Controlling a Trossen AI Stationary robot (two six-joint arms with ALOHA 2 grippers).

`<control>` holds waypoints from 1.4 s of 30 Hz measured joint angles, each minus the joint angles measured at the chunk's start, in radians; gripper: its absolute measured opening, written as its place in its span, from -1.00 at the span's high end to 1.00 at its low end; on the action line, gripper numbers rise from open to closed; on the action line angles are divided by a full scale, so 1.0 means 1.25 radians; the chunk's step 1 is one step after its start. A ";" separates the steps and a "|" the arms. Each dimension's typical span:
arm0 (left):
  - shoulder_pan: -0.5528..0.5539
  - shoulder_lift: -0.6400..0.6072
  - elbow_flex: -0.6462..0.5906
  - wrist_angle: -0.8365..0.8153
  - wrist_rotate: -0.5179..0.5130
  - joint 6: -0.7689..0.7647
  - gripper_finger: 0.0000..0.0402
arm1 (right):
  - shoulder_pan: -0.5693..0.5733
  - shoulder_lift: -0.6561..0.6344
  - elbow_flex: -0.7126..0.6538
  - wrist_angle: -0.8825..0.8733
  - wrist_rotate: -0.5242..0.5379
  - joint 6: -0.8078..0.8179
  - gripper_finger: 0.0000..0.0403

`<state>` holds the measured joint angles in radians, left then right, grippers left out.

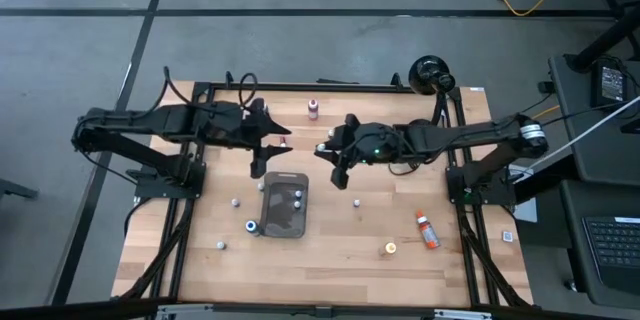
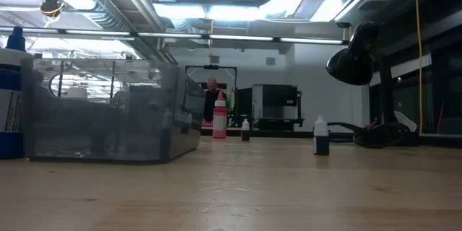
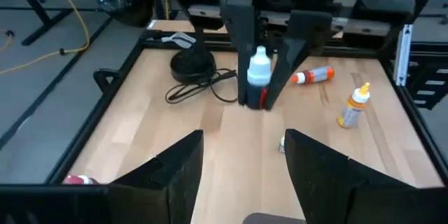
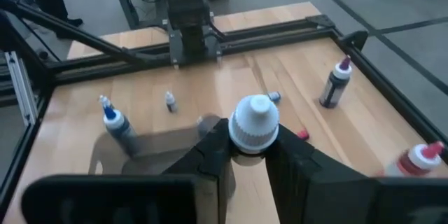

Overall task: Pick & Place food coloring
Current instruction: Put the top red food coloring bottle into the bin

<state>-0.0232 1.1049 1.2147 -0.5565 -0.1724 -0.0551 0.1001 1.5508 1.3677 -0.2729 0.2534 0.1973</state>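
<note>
White-capped food coloring bottle clamped in right gripper, apparently above the table beside the grey tray; left gripper partly open, holding nothing.

Even overhead light, soft shadows on table. Low view: ceiling lights glare, clear tray nearby blurred. Wrist views soft, near fingers defocused.
</note>
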 joint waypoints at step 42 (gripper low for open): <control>-0.018 0.086 0.016 -0.226 0.147 -0.010 0.02 | 0.000 0.346 0.361 -0.125 -0.093 0.021 0.61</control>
<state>-0.0460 1.2121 1.2343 -0.8391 0.0109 -0.0680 0.1005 1.9831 1.8187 -0.4294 0.1368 0.2237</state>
